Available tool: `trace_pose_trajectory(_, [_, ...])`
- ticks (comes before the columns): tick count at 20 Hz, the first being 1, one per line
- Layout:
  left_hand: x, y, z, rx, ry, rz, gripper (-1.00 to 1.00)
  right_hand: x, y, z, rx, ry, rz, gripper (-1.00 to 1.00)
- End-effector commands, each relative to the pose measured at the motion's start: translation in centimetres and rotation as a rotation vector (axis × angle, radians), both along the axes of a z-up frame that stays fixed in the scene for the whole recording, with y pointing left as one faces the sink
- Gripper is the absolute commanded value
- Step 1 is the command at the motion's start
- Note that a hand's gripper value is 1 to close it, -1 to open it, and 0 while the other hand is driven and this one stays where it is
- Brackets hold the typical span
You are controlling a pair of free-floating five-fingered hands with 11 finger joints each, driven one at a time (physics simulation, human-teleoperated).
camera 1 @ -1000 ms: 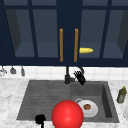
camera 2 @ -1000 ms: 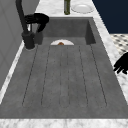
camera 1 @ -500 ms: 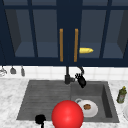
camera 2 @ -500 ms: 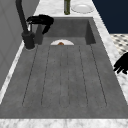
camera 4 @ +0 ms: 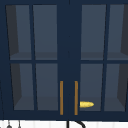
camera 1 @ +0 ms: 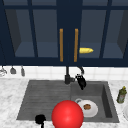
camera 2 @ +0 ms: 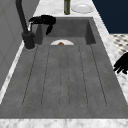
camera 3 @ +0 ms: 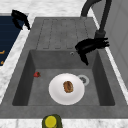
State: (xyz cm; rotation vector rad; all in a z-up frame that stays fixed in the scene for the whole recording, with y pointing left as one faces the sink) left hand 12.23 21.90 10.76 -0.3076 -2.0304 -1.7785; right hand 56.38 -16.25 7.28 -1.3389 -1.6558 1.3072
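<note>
Right hand at the faucet, above the sink basin.

The sink (camera 1: 45, 100) has its basin on the right, where a white plate (camera 3: 66, 88) lies below and nearer than the right hand (camera 3: 91, 46). That hand hangs just beside the black faucet (camera 2: 25, 27), fingers relaxed, clamping nothing. The left hand (camera 1: 40, 119) hovers at the near edge; its fingers can't be made out.

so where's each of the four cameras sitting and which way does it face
Front view: faces the sink head-on; right hand by the faucet, left hand low at the near edge.
Left side view: looks along the sink from its left; one hand at the faucet, the other at the near edge.
Right side view: from the right, over the plate; both hands again.
Upper view: faces the wall cabinet.
Front and upper views share the cabinet's yellow object.
</note>
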Motion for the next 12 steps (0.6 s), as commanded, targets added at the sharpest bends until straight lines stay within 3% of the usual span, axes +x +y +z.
trace_pose_trajectory(1, [0.0,0.0,0.0,0.0,0.0,0.0,0.0,-0.9,-0.4,-0.1,0.031,0.116,-0.051,-1.0])
trace_pose_trajectory(7, [0.0,0.0,0.0,0.0,0.0,0.0,0.0,-4.5,-0.8,-0.9,0.047,0.076,-0.056,-1.0])
trace_pose_trajectory(12, [0.0,0.0,0.0,0.0,0.0,0.0,0.0,-8.1,-1.3,-1.4,0.059,0.103,-0.066,-1.0])
